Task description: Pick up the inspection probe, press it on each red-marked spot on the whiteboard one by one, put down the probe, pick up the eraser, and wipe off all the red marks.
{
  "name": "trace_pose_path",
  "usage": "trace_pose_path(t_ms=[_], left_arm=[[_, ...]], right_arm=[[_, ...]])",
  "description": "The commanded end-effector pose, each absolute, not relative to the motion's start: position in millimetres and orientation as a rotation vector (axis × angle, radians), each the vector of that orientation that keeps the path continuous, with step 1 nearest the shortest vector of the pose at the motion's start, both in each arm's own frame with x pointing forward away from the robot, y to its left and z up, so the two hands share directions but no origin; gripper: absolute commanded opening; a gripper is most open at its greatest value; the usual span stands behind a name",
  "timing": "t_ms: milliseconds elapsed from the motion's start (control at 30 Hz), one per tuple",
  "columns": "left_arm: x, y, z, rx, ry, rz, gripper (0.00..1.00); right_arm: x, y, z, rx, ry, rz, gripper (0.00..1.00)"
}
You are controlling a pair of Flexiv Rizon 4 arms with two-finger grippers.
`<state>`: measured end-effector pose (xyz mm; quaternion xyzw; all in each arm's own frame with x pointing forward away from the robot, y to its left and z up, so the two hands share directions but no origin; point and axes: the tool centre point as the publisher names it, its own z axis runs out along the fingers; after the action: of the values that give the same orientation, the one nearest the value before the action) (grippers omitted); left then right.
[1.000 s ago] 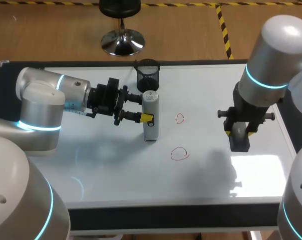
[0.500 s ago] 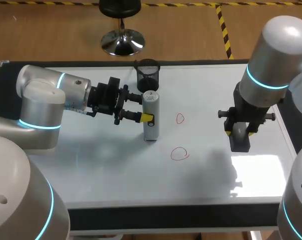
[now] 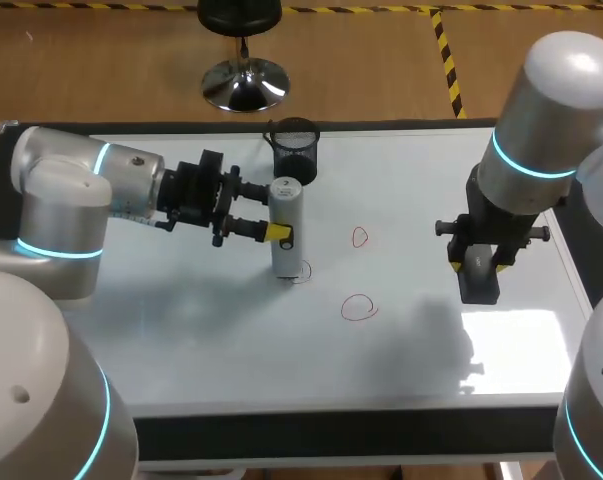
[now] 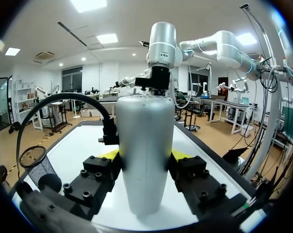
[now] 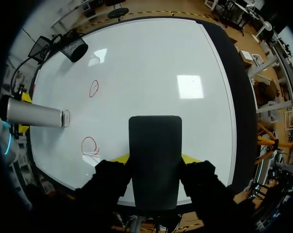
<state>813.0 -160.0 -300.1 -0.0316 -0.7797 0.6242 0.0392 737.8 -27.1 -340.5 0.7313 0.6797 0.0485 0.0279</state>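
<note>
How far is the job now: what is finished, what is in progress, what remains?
Done: the probe is picked up, shut in the left end effector; the right end effector holds the eraser. In hand: the probe is held upright just off the whiteboard, moving away from a red mark. Left: the farther red mark and the nearer red mark are unwiped.

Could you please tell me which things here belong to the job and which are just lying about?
Belonging to the job:
inspection probe, held in the left gripper
eraser, held in the right gripper
red marks
whiteboard

Just lying about:
black mesh cup
</note>
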Motion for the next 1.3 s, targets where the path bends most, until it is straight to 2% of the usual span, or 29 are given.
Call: trace_pose_path(t_ms=[33,367,1300], left_arm=[[803,-147,-288,-0.078,-2.413,1.91,0.0],[801,-126,-285,-0.081,-2.409,1.913,0.0],[783,-25,-287,-0.006,-2.447,1.917,0.0]], right_arm=[[737,-28,-339,2.256,2.098,0.152,0.0],[737,-28,-339,2.256,2.098,0.152,0.0],[737,-28,-339,2.256,2.098,0.152,0.0]])
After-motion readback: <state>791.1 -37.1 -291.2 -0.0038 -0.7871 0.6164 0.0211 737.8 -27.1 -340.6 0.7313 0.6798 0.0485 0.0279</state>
